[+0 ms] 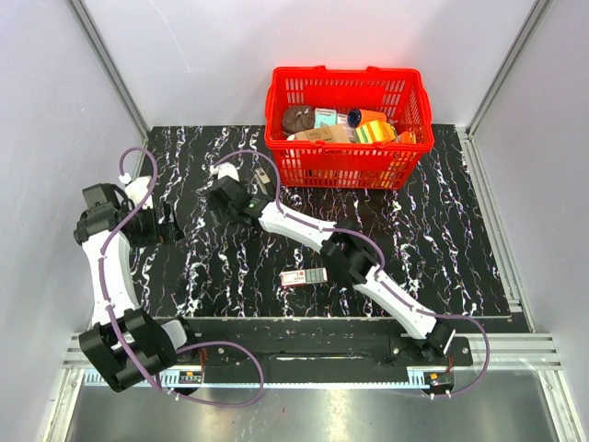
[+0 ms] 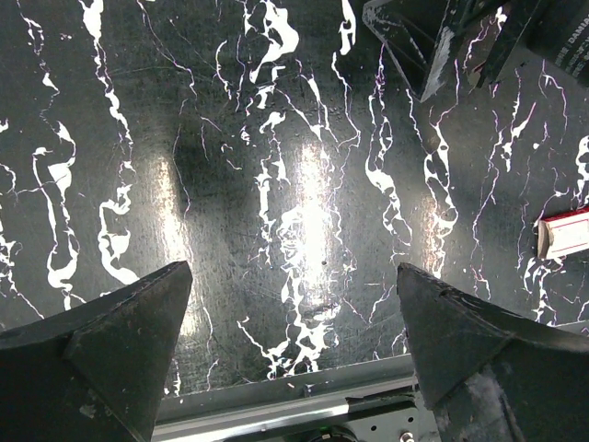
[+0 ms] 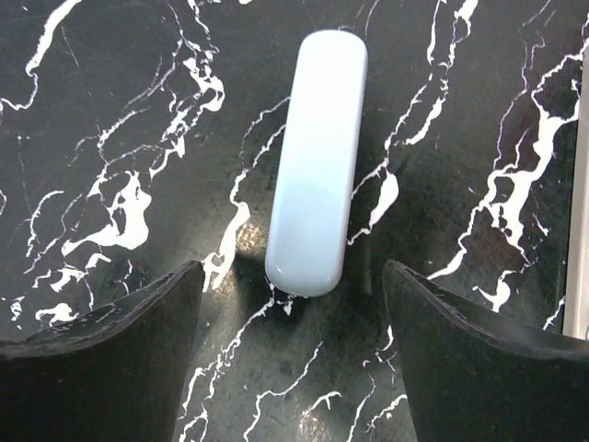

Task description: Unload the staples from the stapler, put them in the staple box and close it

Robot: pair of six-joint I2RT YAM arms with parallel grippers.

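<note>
The stapler [image 3: 316,166] is a small pale-blue bar lying flat on the black marbled table. In the right wrist view its near end sits just between the tips of my right gripper [image 3: 293,269], with a gap on each side, so the jaws are open and touch nothing. From the top view the right gripper [image 1: 223,187] reaches to the far left of the table, and the stapler [image 1: 229,171] shows as a pale sliver just beyond it. My left gripper [image 1: 171,226] hangs wide open over bare table [image 2: 294,184], holding nothing.
A red basket [image 1: 348,152] full of packaged goods stands at the back centre. A flat red-and-white box [image 1: 304,277] lies near the front, beside the right arm's elbow, and shows at the edge of the left wrist view [image 2: 566,234]. A metal rail [image 1: 313,354] runs along the near edge.
</note>
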